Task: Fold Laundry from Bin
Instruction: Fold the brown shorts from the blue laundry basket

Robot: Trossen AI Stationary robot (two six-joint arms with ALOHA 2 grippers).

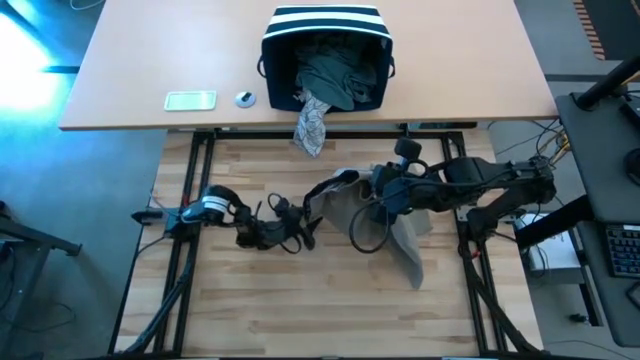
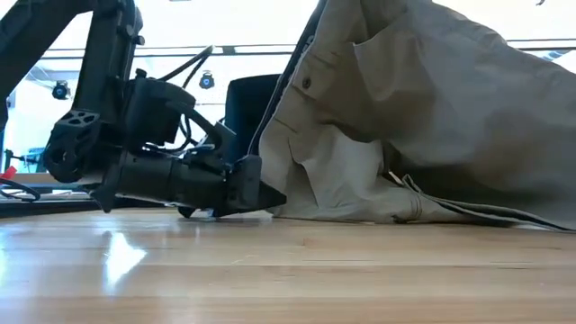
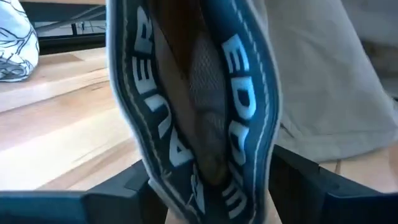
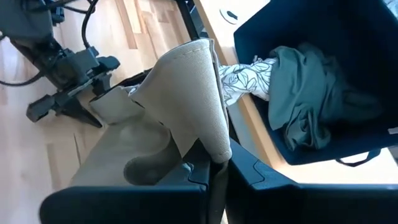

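Your right gripper (image 4: 214, 167) is pinched tight on the tan garment (image 1: 400, 225), holding it up over the wooden table (image 1: 250, 310). Your left gripper (image 2: 270, 195) is closing on its dark waistband (image 3: 193, 112) low by the table. The bin (image 1: 325, 40) lies tipped behind, with green laundry (image 1: 335, 75) inside.

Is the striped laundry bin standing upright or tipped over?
Tipped over. The bin lies on its side, mouth facing the arms, with a teal-green garment and a patterned one spilling out.

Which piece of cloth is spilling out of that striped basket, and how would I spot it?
Find the navy bin lying on its side on the far table. From its open mouth the grey-white patterned garment hangs over the table edge. Unlike the plain teal-green garment inside, it is pale with a dark print.
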